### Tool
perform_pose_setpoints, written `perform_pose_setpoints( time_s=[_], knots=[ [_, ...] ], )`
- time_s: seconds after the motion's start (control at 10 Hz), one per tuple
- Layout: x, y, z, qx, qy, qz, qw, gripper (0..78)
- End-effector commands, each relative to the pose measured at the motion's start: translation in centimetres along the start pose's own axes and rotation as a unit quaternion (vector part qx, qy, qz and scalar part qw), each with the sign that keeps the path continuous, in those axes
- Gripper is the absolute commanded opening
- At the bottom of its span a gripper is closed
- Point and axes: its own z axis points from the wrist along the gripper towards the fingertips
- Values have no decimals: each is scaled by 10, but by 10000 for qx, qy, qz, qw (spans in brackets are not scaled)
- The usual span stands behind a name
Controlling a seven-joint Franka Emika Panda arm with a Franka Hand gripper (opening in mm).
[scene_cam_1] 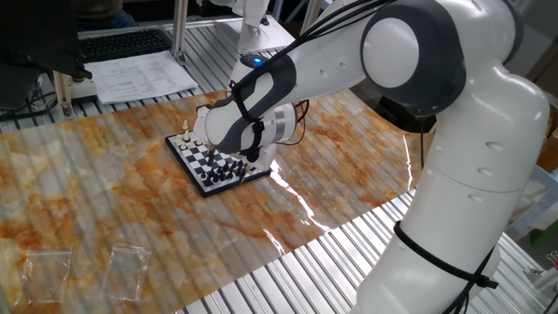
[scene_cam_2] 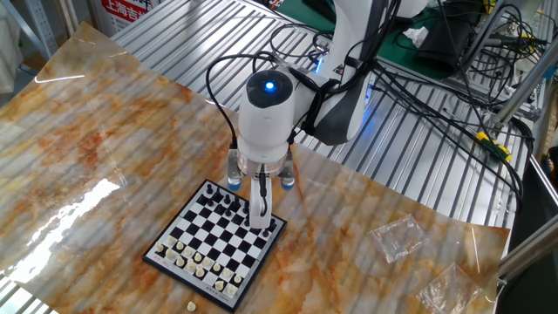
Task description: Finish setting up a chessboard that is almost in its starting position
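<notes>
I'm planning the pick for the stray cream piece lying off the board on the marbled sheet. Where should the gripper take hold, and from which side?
Come straight down from above. The cream piece lies alone on the sheet, just off the middle of the chessboard edge nearest its own colour, so nothing crowds it. It is too small to tell its pose; pinch across its middle, with the gripper opened narrowly.
</notes>
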Motion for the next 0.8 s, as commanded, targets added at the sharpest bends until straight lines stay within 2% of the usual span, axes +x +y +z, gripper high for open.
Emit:
perform_pose_setpoints(
  time_s=[0.1, 0.4, 0.6, 0.8],
  knots=[
    [3, 3, -17, 66, 53, -54, 9999, 774],
    [5, 8, -29, 99, 70, -109, 9999, 774],
    [5, 8, -30, 143, -7, -356, 9993, 774],
    [0, 12, -34, 133, 21, -595, 9981, 774]
  ],
)
